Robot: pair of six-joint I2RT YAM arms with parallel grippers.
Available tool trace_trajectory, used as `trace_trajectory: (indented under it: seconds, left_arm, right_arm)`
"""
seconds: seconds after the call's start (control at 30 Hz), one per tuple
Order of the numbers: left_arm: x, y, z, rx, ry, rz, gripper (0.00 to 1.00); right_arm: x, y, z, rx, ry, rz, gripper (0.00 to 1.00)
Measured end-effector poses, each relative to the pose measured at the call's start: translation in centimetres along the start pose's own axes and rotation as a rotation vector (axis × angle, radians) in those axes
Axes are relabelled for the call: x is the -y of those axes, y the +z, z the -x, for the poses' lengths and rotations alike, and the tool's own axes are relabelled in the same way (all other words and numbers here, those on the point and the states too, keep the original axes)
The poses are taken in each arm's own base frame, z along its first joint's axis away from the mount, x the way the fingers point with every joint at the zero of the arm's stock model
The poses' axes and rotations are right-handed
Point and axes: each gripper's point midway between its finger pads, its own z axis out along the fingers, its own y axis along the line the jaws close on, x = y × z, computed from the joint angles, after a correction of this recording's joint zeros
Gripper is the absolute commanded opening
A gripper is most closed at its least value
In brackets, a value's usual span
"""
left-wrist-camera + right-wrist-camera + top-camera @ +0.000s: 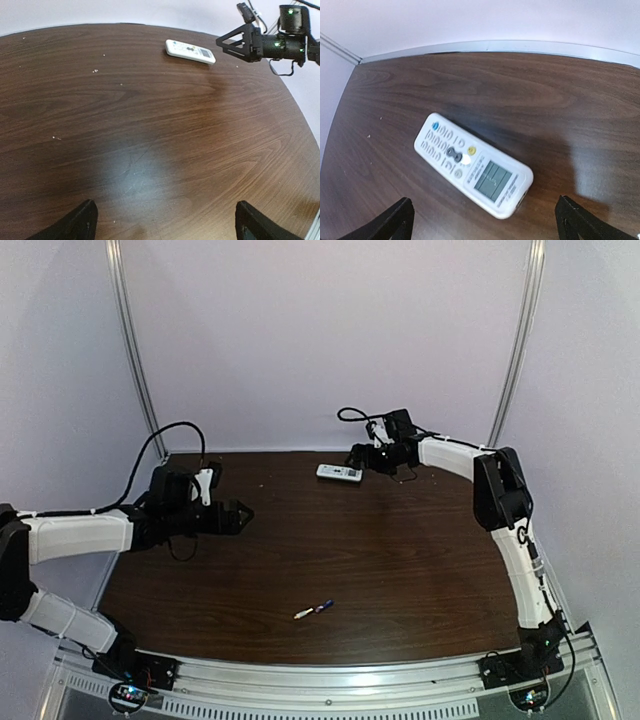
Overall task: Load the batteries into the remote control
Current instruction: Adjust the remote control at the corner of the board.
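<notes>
One remote [339, 474] lies face up, far side. Two batteries [313, 610] near the front edge, seemingly touching end to end. Left gripper [243, 514] and right gripper [356, 456]: both spread apart.

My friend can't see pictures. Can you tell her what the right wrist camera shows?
A white remote lies face up on a dark wooden table, buttons at its far end, grey display nearer the camera. The right gripper hangs open near it, touching nothing.
</notes>
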Motion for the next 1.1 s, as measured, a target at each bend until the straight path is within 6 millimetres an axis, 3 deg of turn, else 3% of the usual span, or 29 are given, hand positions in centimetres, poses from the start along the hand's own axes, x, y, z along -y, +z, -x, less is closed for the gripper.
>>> trace_trajectory:
  seconds: [0.27, 0.43, 0.57, 0.7, 0.87, 1.1]
  left_arm:
    - [1.1, -1.8, 2.0, 0.072, 0.001, -0.028, 0.97]
    - [1.3, -2.4, 2.5, 0.093, -0.002, -0.035, 0.98]
    - [1.0, -2.4, 2.3, 0.094, -0.003, -0.02, 0.97]
    - [0.8, -2.4, 2.2, 0.091, -0.004, -0.01, 0.97]
    - [0.7, -2.4, 2.1, 0.09, -0.005, -0.003, 0.97]
    - [0.6, -2.8, 1.8, 0.092, -0.005, -0.002, 0.97]
  right_arm:
    - [2.8, 4.2, 0.2, 0.025, 0.107, -0.024, 1.0]
    - [3.2, 5.1, 1.6, 0.077, 0.164, 0.013, 1.0]
    - [2.6, 5.7, 2.3, 0.101, 0.216, 0.087, 0.98]
    - [1.6, 6.1, 2.3, 0.101, 0.236, 0.156, 0.9]
    - [0.0, 6.4, 1.2, 0.058, 0.239, 0.206, 0.8]
    - [-2.4, 6.6, -0.9, -0.004, 0.126, 0.205, 0.82]
